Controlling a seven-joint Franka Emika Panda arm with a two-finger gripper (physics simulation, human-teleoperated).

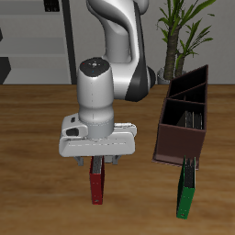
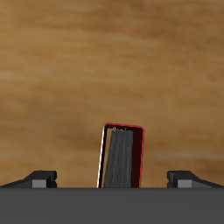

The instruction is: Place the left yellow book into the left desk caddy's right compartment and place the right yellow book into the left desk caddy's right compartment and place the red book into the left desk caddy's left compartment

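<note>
The red book [image 1: 96, 184] stands on edge on the table near its front edge. In the wrist view it [image 2: 121, 157] shows dark grey page edges inside a dark-red cover. My gripper [image 1: 104, 163] hangs right above it, open, with the fingers [image 2: 39, 179] wide apart on either side and not touching it. The left desk caddy [image 1: 174, 138] is a long dark-brown box beside the arm. Thin grey books [image 1: 189, 117] stand inside its section nearest the table's front edge. I cannot tell the two apart.
A green book [image 1: 186, 193] stands in front of the caddy's front end. A potted plant [image 1: 188, 27] stands behind the caddy at the table's back. The robot's base is behind the gripper.
</note>
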